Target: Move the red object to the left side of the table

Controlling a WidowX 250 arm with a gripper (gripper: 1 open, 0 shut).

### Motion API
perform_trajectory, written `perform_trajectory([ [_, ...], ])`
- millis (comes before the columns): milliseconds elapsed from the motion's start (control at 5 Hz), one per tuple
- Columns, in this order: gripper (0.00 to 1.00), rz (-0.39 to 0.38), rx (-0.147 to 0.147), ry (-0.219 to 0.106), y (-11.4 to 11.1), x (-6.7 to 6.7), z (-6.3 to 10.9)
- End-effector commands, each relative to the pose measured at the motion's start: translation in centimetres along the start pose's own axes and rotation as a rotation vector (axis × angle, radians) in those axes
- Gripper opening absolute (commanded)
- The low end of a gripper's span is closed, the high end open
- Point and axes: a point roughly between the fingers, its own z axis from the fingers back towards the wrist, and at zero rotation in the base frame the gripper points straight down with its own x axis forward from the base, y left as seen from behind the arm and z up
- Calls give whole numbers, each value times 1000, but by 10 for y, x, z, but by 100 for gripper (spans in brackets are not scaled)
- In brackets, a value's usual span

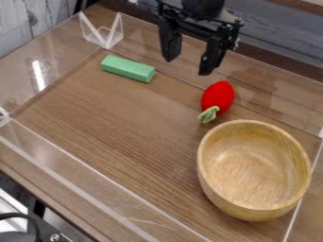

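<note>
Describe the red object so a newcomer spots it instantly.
Find the big round wooden bowl on the brown table. Just beyond its rim lies a small red oval with a green stem; the green block is flat and rectangular.

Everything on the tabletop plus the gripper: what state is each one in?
Gripper: open, raised, nothing held
Red object: lying on its side on the table, not gripped, stem toward the bowl side
Green block: lying flat, apart from the red object
Wooden bowl: upright, nothing inside
Table: bearing all three things
</note>
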Motion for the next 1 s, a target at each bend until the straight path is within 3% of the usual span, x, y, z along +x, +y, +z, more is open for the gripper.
perform_trajectory([
  [0, 100, -32, -3, 7, -2, 6, -13],
  [400, 100, -244, -44, -13, -14, 10, -46],
  [800, 100, -268, -56, -49, -18, 24, -62],
])
